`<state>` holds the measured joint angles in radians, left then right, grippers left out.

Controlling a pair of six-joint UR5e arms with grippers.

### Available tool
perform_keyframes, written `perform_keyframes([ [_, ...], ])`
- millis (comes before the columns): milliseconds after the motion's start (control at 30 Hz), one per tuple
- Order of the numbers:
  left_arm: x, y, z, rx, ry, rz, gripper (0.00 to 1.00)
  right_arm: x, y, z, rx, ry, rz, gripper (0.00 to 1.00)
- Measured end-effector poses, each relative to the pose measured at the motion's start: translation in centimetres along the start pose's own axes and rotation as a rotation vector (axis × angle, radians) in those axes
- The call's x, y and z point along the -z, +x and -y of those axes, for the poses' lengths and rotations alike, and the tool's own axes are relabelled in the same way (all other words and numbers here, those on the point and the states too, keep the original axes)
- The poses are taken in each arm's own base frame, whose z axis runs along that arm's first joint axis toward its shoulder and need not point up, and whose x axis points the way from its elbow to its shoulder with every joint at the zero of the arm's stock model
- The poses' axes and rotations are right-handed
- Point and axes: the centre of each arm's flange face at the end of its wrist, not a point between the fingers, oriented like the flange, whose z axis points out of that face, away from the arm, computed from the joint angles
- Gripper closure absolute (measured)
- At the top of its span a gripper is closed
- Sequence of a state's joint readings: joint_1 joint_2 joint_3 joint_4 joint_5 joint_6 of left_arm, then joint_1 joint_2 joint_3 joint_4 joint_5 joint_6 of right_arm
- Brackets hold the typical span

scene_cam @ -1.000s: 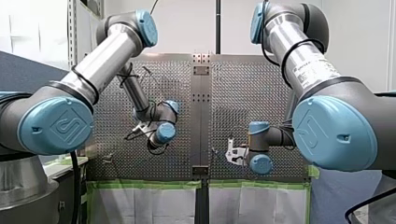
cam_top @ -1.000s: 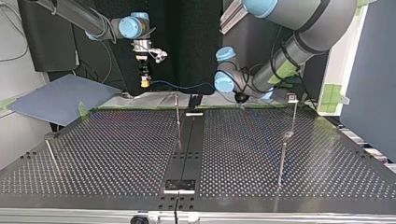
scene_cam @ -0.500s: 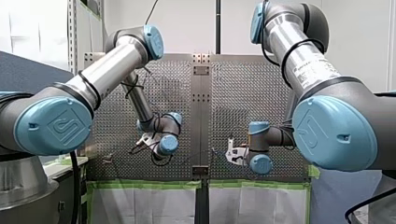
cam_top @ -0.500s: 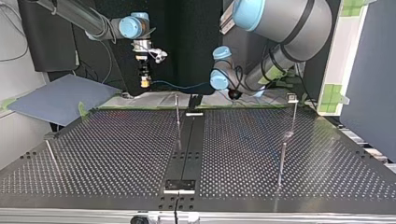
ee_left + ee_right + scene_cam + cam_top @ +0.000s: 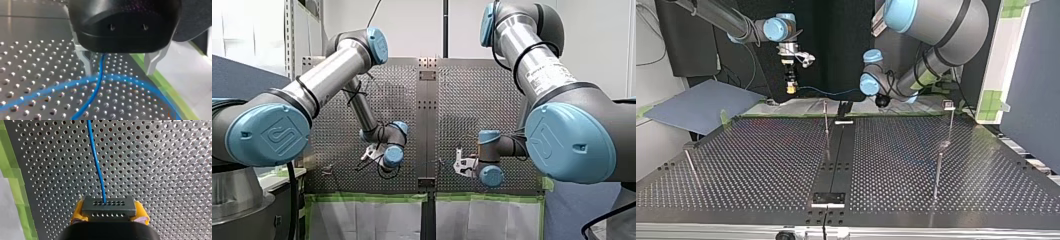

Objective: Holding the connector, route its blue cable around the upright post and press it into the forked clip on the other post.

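In the right wrist view my right gripper (image 5: pixel 109 214) is shut on a grey connector (image 5: pixel 108 205), gripped between its yellow pads (image 5: pixel 77 213). The blue cable (image 5: pixel 96 162) leaves the connector's face and runs on over the perforated plate. In the top view that gripper (image 5: pixel 791 86) hangs at the far left, and the cable (image 5: pixel 828 92) sags across to my left gripper (image 5: pixel 881 101). The left wrist view shows my left gripper (image 5: pixel 118 73) open, metal fingers (image 5: pixel 85 58) wide apart, with the cable (image 5: pixel 99 82) passing loosely between them. A thin upright post (image 5: pixel 826 120) stands near the far middle; a clip-topped post (image 5: pixel 949 106) stands at the right.
Two more thin posts rise from the perforated table (image 5: pixel 761 165), one at the near right (image 5: pixel 937 175) and one at the left edge (image 5: pixel 691 162). A dark centre strip (image 5: pixel 836 160) runs down the middle. Green tape (image 5: pixel 160 82) marks the table's edge; a blue-grey sheet (image 5: pixel 701 105) lies beyond.
My left arm's wrist has dropped lower and rightward in the front view, and shifted slightly left in the top view. My right arm and the connector have stayed put.
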<state>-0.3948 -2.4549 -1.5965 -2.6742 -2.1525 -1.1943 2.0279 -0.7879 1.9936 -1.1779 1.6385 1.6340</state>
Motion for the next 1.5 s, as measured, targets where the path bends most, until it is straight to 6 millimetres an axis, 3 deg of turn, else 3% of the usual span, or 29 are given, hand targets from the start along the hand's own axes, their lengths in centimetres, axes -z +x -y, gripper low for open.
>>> perform_keyframes([
  [700,-0.2,0.1,-0.2,0.184,0.012,-0.004,0.0,0.0,0.0,0.0,0.0,0.0,0.004,1.0],
  [1067,1.2,0.2,2.5,0.203,0.135,0.01,0.0,0.0,0.0,-0.1,0.0,-0.003,0.005,1.0],
  [1500,2.1,-0.3,4.1,0.295,0.252,0.029,0.0,-0.1,0.0,-0.5,0.0,-0.011,0.007,1.0],
])
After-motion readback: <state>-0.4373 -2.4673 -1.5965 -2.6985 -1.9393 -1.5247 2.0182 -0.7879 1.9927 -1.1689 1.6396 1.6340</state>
